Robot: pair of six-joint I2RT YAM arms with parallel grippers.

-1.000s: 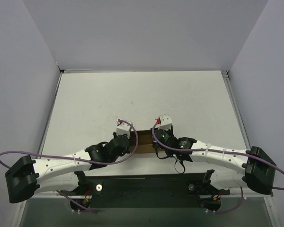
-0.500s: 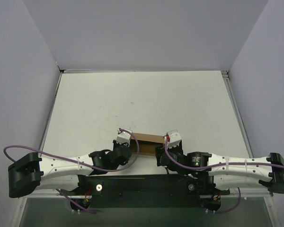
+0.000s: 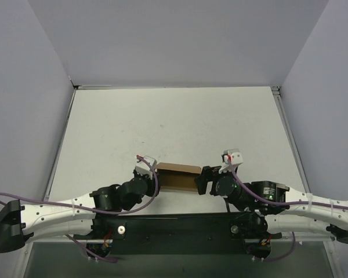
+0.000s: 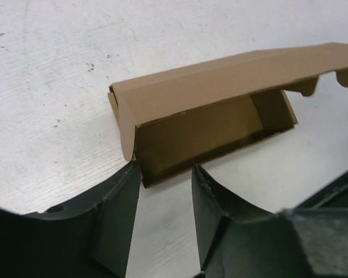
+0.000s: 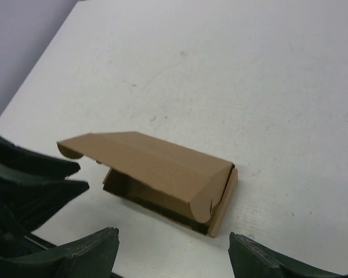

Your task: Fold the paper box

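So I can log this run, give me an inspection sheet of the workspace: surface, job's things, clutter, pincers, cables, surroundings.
Surface: white tabletop, a few small dark specks.
Job's things: plain brown cardboard box lying between the two arms, walls up, lid flap raised and not closed.
Clutter: nothing seen.
Pincers: left pincer open, tips close to the box's end, not clamping it; right pincer open wide, apart from the box.
Cables: purple cables, one along each arm, looping loose near the wrists.
Surroundings: pale grey walls on three sides; black base rail at the near edge.
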